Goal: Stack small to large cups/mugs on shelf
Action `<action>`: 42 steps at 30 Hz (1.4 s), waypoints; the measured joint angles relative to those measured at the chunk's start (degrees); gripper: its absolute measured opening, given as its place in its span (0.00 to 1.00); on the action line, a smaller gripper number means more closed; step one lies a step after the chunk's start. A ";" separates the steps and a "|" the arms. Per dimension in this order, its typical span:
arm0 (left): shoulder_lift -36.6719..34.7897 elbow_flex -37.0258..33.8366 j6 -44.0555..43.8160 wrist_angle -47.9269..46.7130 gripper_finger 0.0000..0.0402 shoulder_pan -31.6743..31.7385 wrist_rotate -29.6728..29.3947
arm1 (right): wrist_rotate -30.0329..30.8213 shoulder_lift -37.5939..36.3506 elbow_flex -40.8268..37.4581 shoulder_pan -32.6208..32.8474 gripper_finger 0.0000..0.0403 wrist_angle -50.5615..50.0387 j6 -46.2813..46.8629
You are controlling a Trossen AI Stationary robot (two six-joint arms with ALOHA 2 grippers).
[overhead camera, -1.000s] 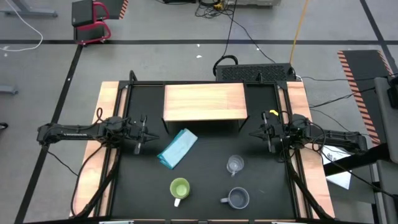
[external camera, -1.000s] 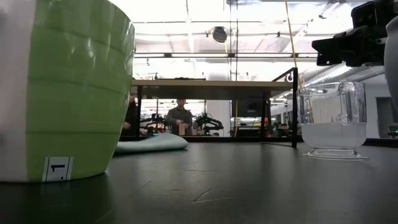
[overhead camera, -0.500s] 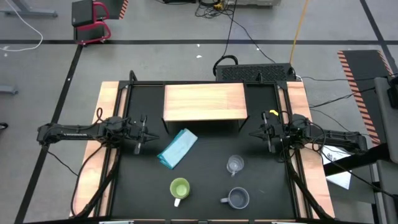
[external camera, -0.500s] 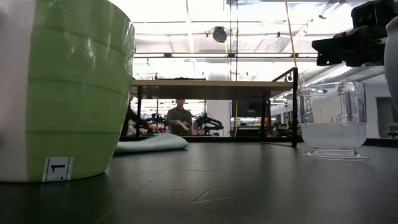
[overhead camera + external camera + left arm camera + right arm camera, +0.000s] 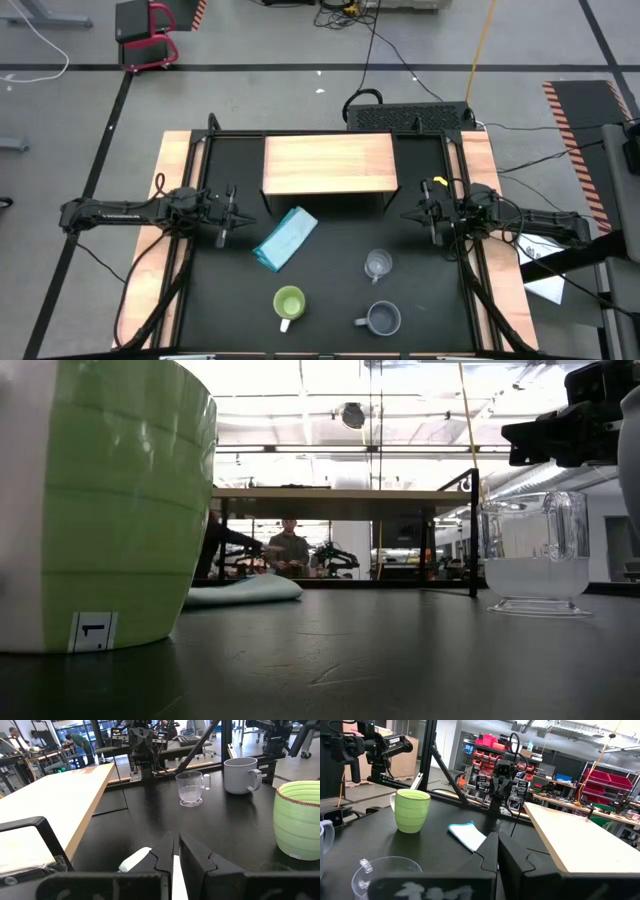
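The light-wood shelf stands at the table's far middle. A clear glass cup, a grey-blue mug and a lime-green mug with a white handle stand upright on the black table, toward its near edge. My left gripper hangs at the table's left side, pointing level toward the middle, shut and with nothing in it. My right gripper hangs opposite at the right side, also shut and with nothing in it. Both are well clear of the cups.
A folded light blue cloth lies on the table between the shelf and the green mug. Wooden side strips and black frame rails border the table. People stand in the room beyond the far edge.
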 joint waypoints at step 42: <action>0.07 0.01 -0.01 0.40 0.08 -0.01 0.00 | -0.01 0.98 0.00 0.01 0.00 0.02 0.00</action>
